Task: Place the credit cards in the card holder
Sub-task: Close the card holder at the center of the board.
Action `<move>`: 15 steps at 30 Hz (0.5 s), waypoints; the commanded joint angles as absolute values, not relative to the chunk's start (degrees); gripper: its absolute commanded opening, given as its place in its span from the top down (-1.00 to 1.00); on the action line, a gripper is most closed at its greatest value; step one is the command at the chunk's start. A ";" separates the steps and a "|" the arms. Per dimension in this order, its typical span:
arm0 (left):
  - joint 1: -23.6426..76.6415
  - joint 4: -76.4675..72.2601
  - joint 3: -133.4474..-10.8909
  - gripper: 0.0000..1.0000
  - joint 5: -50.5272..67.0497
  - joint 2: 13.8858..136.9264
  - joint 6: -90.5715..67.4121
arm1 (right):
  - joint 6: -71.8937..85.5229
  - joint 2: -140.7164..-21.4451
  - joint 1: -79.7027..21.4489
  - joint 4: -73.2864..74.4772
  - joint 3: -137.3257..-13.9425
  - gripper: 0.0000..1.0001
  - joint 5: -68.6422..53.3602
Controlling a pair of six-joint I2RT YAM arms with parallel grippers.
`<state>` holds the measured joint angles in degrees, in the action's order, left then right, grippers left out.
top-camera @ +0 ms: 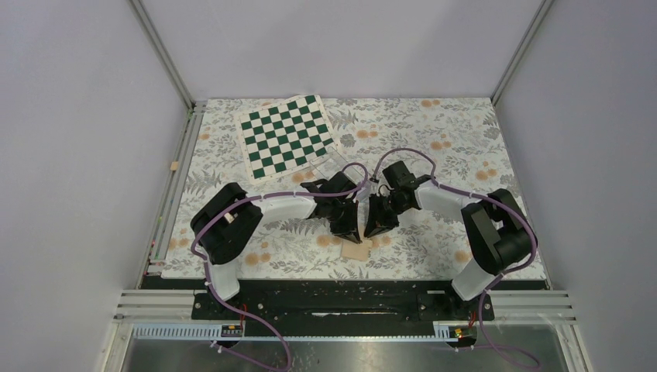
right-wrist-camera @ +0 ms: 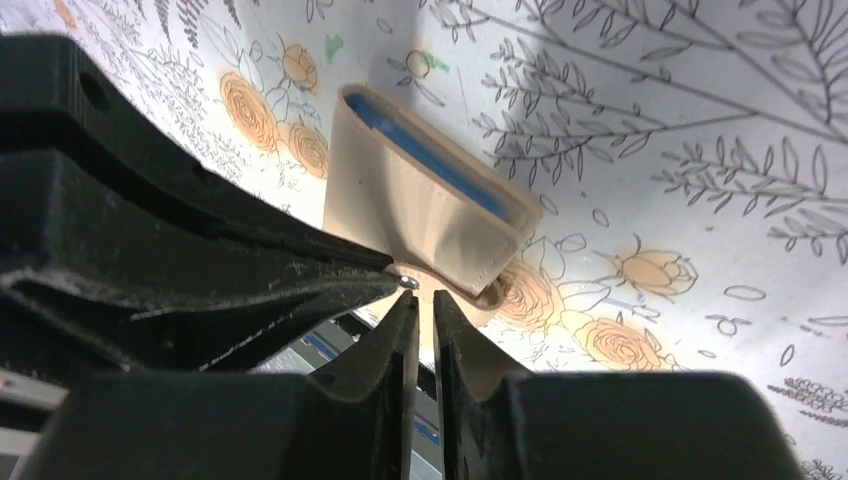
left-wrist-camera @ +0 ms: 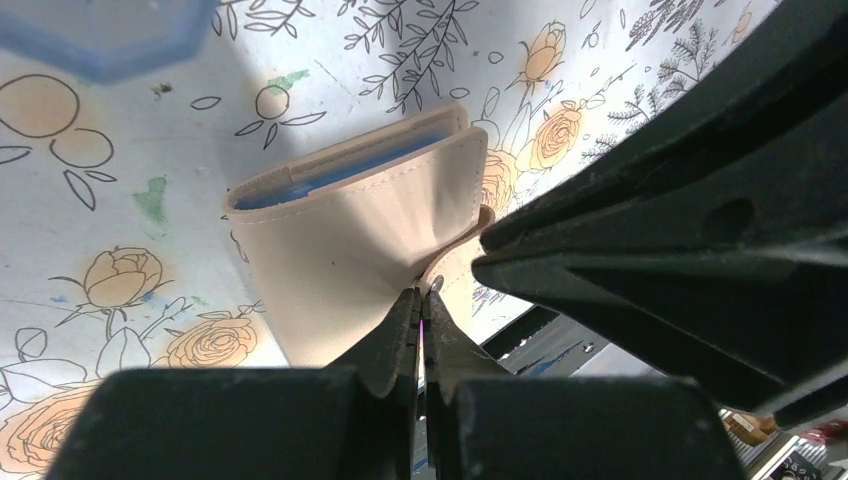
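the card holder point(left-wrist-camera: 350, 230) sits folded by the middle of the table's point(top-camera: 465, 147) near edge, blue lining showing along its open side. my left pincer point(left-wrist-camera: 421, 296) is closed, tips against the snap strap point(right-wrist-camera: 470, 297). my right pincer point(right-wrist-camera: 421, 298) stands slightly parted, tips at that same strap.

Top view: card holder point(top-camera: 356, 252) partly hidden under left gripper point(top-camera: 346, 230) and right gripper point(top-camera: 380, 230); most of its tan body shows. Inside it, blue strip point(left-wrist-camera: 330, 175): possibly lining, possibly card. Left wrist: blurred blue shape point(left-wrist-camera: 100, 35), cut off top-left.
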<state>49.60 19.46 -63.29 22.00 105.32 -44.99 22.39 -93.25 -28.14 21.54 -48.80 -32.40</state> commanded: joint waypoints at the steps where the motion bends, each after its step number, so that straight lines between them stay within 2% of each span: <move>1: 49.46 20.39 -64.67 1.00 20.02 104.37 -43.70 | 22.70 -96.27 -28.56 22.21 -52.15 0.66 -30.58; 15: 48.74 20.49 -66.33 1.00 20.33 104.06 -43.71 | 21.69 -101.63 -28.65 23.32 -52.25 0.73 -27.12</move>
